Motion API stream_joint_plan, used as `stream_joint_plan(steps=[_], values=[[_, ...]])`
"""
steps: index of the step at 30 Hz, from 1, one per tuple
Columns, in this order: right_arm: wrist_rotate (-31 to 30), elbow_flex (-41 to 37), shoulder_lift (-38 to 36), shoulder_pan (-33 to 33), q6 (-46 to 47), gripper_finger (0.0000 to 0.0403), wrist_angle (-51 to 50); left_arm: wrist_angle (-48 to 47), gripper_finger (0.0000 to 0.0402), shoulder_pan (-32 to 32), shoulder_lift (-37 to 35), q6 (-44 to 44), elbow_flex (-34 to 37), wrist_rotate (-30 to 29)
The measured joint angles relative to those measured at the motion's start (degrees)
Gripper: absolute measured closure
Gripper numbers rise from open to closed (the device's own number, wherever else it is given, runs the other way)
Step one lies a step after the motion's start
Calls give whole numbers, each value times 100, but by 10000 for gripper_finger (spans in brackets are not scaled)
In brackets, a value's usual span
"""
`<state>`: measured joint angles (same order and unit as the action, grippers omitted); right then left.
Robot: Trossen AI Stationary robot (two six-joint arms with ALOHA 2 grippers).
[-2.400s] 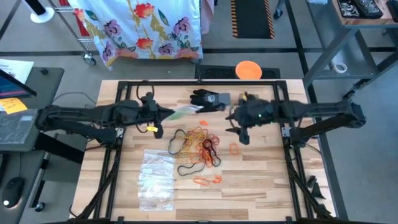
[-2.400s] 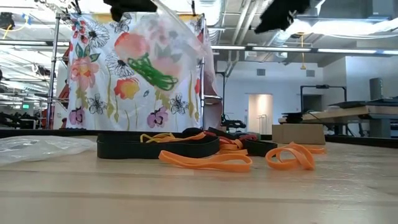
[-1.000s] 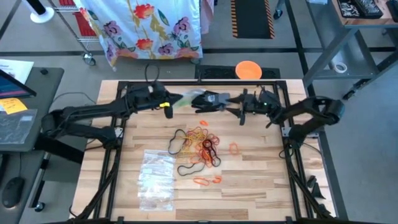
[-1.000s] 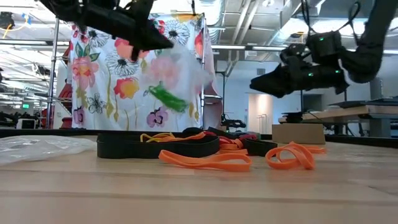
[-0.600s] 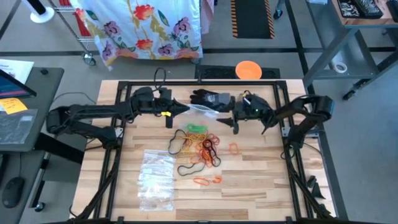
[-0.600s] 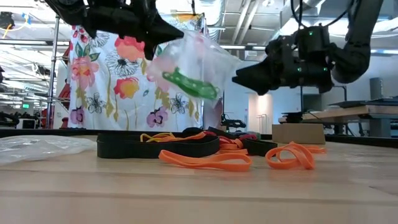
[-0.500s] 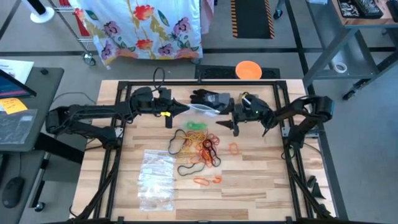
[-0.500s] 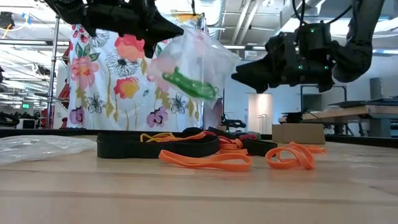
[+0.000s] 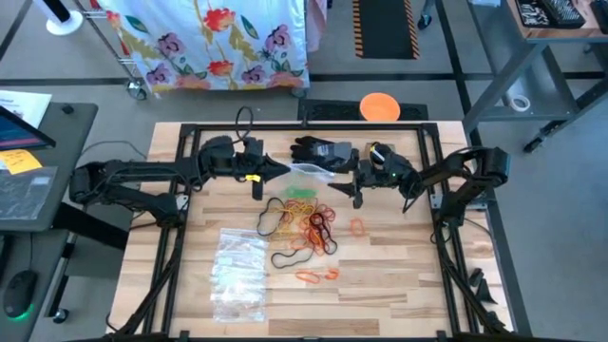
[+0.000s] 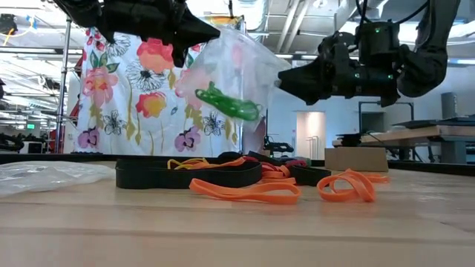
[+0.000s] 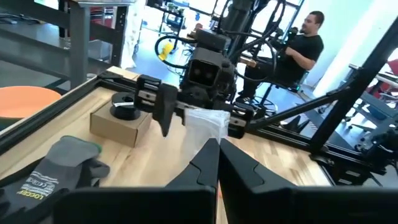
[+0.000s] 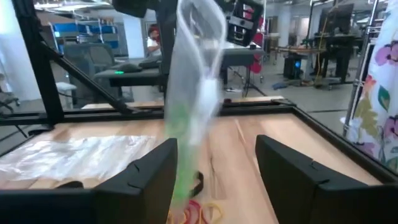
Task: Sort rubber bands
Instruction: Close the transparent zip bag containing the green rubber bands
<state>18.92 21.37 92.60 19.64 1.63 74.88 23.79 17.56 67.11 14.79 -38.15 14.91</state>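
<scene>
High view shows our left end effector [image 9: 274,168] clenched on one edge of a clear plastic bag [image 9: 309,170], which hangs above the tabletop [image 9: 399,285] with green rubber bands [image 10: 226,103] inside. Our right end effector [image 9: 353,186] faces it from the other side with fingers spread, the bag's free edge between them in the right wrist view, gripping nothing. The loose rubber bands [image 9: 306,221] lie heaped mid-tabletop, below both arms. A black glove [image 9: 321,150] sits near the far edge, flat clear bags [image 9: 237,273] near the left front, and bare wood lies open toward the front right corner.
</scene>
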Motion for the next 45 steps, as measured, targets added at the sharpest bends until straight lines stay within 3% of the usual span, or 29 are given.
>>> stream_joint_plan(steps=[7, 17, 23, 27, 35, 40, 45], values=[[0, 0, 0, 0, -15, 246, 61, -20, 401, -42, 0, -48, 0, -85], [0, 157, -4, -6, -136, 394, -151, -240, 401, -42, 0, -16, 0, -104], [-111, 407, -4, -3, -259, 401, -870, -661, 387, -102, 0, -322, 0, -91], [-111, 501, -15, 13, -275, 401, -1512, -861, 339, -105, 0, -536, 0, -203], [-109, 573, -532, -89, -317, 402, -2577, -1663, 233, 91, -98, -891, -385, -1055], [-109, 857, -618, -103, -350, 402, -3083, -309, 210, 161, 392, -897, -757, -220], [-120, 1311, -424, -211, -511, 402, -3764, -207, 211, 101, 1596, -930, -1444, 483]])
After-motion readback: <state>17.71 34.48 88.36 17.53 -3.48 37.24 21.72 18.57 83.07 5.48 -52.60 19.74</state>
